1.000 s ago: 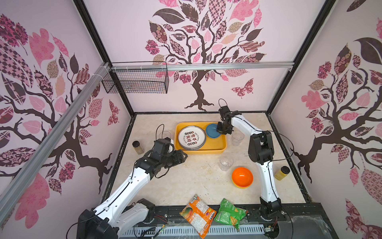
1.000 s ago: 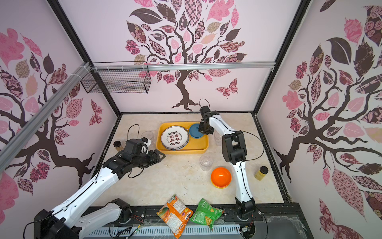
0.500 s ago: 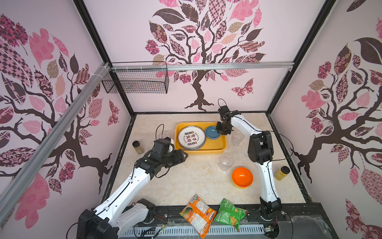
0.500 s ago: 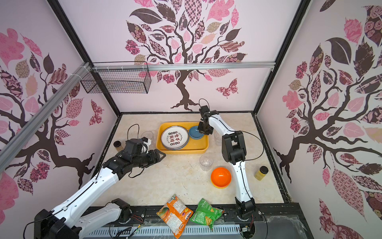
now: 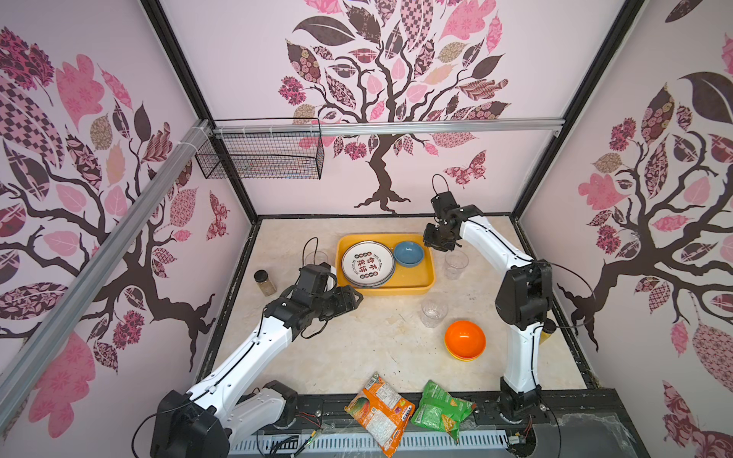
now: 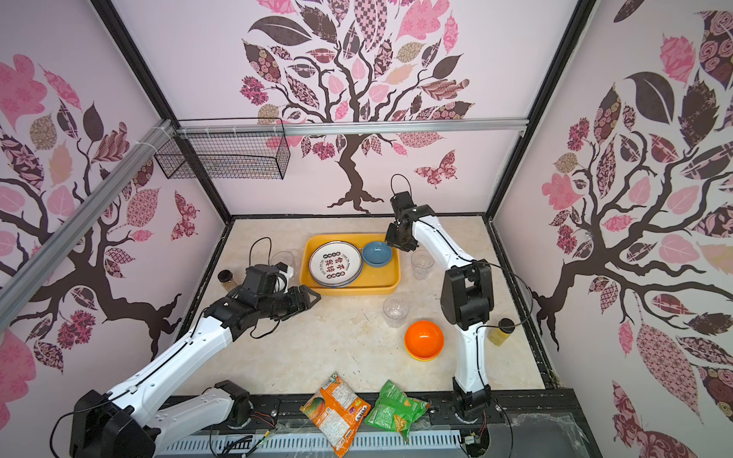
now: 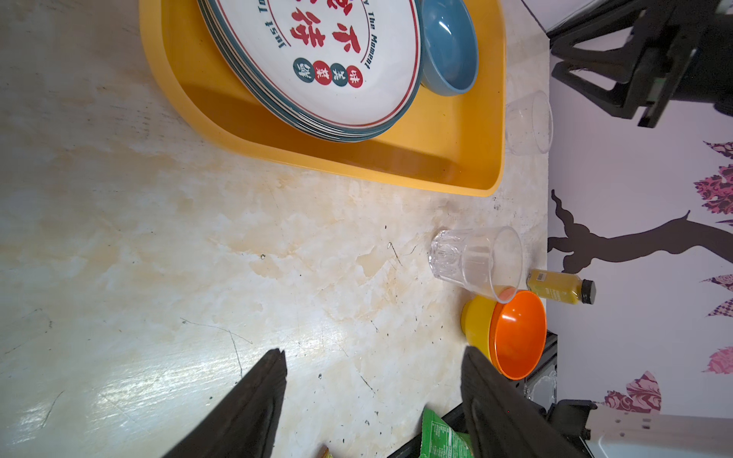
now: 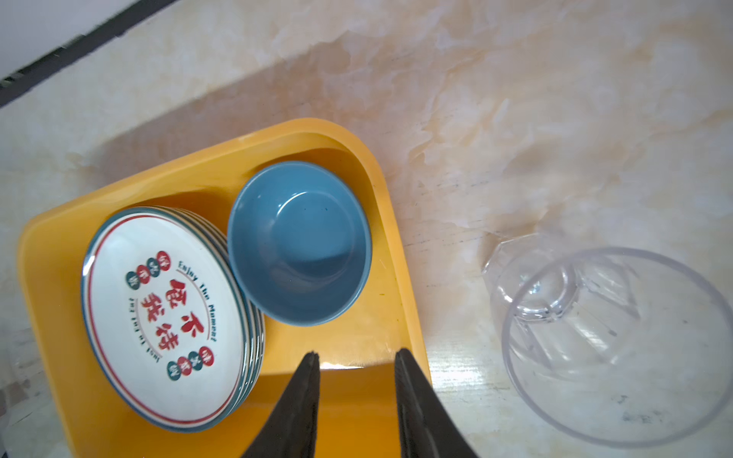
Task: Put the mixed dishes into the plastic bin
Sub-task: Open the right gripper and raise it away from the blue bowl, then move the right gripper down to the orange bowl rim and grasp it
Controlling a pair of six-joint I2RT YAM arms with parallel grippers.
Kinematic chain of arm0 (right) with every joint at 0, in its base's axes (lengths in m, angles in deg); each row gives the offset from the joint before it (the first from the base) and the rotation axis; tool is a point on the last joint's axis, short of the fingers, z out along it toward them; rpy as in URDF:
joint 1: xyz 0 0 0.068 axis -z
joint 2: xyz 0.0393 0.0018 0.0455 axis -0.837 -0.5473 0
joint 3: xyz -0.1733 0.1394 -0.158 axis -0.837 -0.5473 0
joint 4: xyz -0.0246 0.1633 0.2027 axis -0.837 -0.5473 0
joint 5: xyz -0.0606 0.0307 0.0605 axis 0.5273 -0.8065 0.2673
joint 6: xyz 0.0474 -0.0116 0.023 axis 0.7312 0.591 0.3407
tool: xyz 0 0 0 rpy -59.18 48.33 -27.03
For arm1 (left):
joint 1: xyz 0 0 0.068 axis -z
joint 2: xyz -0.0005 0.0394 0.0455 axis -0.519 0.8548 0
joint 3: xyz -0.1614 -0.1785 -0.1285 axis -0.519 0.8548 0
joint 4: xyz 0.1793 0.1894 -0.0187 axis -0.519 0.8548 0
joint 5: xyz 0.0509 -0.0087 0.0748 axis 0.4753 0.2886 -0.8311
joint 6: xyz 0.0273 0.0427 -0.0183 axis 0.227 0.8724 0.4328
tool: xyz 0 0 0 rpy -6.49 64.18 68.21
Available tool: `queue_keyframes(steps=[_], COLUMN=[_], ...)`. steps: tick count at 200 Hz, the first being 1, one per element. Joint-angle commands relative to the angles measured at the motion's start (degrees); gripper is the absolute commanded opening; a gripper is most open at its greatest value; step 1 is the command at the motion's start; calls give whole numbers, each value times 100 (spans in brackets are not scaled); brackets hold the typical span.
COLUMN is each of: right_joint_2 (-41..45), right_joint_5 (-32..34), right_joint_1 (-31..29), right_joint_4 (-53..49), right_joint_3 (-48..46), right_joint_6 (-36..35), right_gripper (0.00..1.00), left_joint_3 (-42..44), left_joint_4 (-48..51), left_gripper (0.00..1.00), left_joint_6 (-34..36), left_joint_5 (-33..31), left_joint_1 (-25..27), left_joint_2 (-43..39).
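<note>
Shows right hand (image 8: 357, 353) parted, empty, over plastic bin (image 8: 396, 269) with blue bowl (image 8: 299, 242); left hand (image 7: 373, 351) wide open; clear cup (image 8: 611, 337) on table (image 8: 515, 119) right of bin, probably light, slick: pinch rim.

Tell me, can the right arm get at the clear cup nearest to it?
Probably yes. Its jaws hang open and empty over a corner of the bin, and the clear cup stands upright on the table close beside that corner, with nothing between.
</note>
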Motion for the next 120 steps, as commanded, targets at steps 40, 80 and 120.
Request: queue_keyframes(steps=[40,80,120], right_joint_2=[1902,3020,4047], right_joint_5=[-311,-527,-343], right_joint_1=[-5,-2,0], right_joint_4=[555,737,479], right_joint_3=[-1553,-2632,-3560], right_joint_6=[-47,-186,-335], right_gripper=[36,46,48], left_joint_3=[-228,-494,-816], left_joint_4=[-95,-59,99], left_gripper=[72,72,71], left_joint_6=[213,612,1024], left_joint_5=[387,1017,1434], left_joint_1=[-27,-20,183], left_joint_2=[-5,230,535])
